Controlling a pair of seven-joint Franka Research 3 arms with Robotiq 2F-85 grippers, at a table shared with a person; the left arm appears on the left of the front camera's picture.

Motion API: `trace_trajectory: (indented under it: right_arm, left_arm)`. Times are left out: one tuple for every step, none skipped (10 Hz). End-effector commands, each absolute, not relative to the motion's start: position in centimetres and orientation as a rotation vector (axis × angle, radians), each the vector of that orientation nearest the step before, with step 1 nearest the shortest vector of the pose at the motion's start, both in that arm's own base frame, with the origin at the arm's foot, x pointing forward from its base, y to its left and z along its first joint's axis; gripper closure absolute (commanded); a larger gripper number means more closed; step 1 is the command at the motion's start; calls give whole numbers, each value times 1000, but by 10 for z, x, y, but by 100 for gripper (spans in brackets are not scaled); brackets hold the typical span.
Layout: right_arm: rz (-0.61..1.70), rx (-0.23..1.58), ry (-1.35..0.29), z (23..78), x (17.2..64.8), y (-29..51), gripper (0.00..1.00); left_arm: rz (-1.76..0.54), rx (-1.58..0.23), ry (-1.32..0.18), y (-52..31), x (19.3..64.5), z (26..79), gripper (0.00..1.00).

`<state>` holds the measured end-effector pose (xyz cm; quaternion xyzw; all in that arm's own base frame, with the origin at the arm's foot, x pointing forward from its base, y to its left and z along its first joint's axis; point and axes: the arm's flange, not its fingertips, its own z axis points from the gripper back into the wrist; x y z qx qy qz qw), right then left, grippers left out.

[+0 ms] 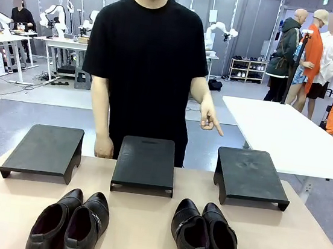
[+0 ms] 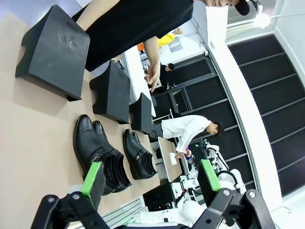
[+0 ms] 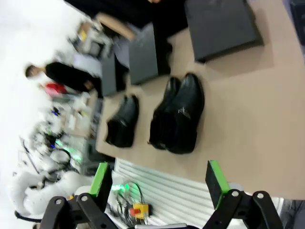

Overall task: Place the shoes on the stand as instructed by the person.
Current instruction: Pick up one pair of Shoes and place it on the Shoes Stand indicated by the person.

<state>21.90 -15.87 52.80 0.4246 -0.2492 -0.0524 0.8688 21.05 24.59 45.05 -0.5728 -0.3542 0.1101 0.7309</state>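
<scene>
Two pairs of glossy black shoes stand toes-away on the near part of the table: the left pair point(image 1: 70, 225) point(image 2: 97, 150) and the right pair point(image 1: 204, 237) point(image 3: 178, 117). Behind them are three black stands, left point(image 1: 42, 149), middle point(image 1: 145, 161) and right point(image 1: 248, 174). The person point(image 1: 147, 55) stands at the far side, one hand point(image 1: 211, 121) pointing a finger down toward the right stand. My left gripper point(image 2: 150, 176) hovers open above the table, nothing between its fingers. My right gripper point(image 3: 158, 180) is open too, high off to the right of the right pair.
The person's other hand point(image 1: 103, 146) hangs at the table's far edge between the left and middle stands. A white table point(image 1: 287, 133) stands behind on the right. Bare tan tabletop point(image 1: 141, 231) lies between the two pairs.
</scene>
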Motion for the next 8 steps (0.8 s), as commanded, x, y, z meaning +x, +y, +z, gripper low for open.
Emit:
trace_trajectory:
  right_arm:
    - [-34, 759, -334, 553, 263, -107, 0]
    - [-11, 715, -262, 557, 282, -81, 0]
    - [14, 680, -199, 557, 298, -57, 0]
    - [38, 650, -147, 555, 313, -33, 0]
    - [50, 616, -101, 550, 322, -13, 0]
    - [50, 579, -74, 544, 326, 5, 0]
    - [48, 546, -54, 538, 327, 22, 0]
    - [39, 510, -28, 528, 327, 41, 0]
  left_arm:
    - [224, -1275, -802, 248, 211, 451, 0]
    - [224, -1275, -802, 248, 211, 451, 0]
    - [224, -1275, -802, 248, 211, 451, 0]
    - [224, -1275, -802, 248, 211, 451, 0]
    - [224, -1275, -802, 248, 211, 451, 0]
    - [224, -1275, -802, 248, 211, 451, 0]
    - [224, -1275, -802, 248, 211, 451, 0]
    - [224, -1275, -802, 248, 211, 451, 0]
